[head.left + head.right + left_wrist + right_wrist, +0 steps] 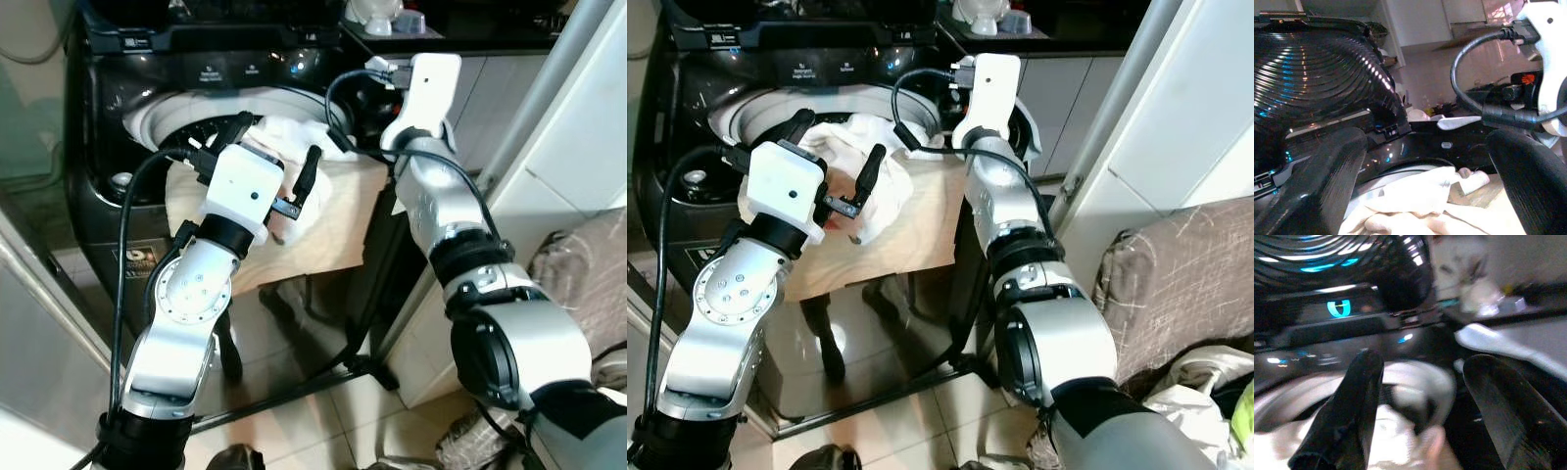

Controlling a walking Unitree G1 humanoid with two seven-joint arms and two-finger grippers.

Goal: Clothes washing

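The white cloth (323, 220) lies at the front edge of the washing machine (108, 196), with part of it bunched up at the round opening (157, 122) and the rest resting on a light wooden board in front. It looks like it sits there because it is only halfway in, so it needs a lift and a push to fall into the tub. The left gripper (274, 157) is right above the bunched part, and its two black fingers are spread wide with the cloth between them, not pinching it yet. I think it is held that way so it can close on the thick lump. The right gripper (1420, 396) is up by the back rim of the opening, close to the control panel (230, 69). Its fingers are spread apart too and hold nothing, with the white rim and some cloth just under them. It may be waiting there to help push the cloth down. The lid (1312, 83) stands up behind, out of the way. On a bench (460, 34) behind the machine sit some small cups (392, 20).
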